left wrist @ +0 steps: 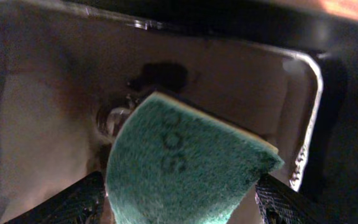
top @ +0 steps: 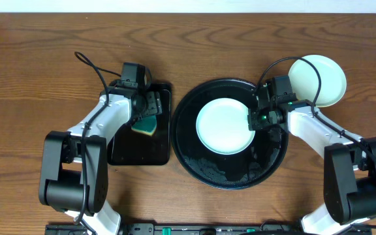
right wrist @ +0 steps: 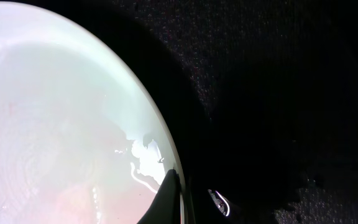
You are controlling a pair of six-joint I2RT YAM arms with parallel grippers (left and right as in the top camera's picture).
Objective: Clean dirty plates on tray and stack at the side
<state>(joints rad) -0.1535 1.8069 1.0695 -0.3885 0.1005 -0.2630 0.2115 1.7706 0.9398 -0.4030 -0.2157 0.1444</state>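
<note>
A pale mint plate (top: pixel 220 127) lies on the round black tray (top: pixel 230 179), which shows wet patches at its front. My right gripper (top: pixel 256 119) is shut on the plate's right rim. In the right wrist view one finger lies over the rim (right wrist: pixel 182 199) of the glossy plate (right wrist: pixel 55 124), with the tray (right wrist: pixel 278 93) beneath. Off the tray at the far right sits another pale plate (top: pixel 322 81) with a yellowish edge beneath it. My left gripper (top: pixel 150 111) is shut on a green sponge (top: pixel 145 125), which fills the space between the fingers in the left wrist view (left wrist: pixel 191 168).
A small rectangular black tray (top: pixel 139 153) lies left of the round tray, under the left gripper and sponge; its wet floor and rim show in the left wrist view (left wrist: pixel 241 81). The wooden table (top: pixel 38 72) extends to the far left and back.
</note>
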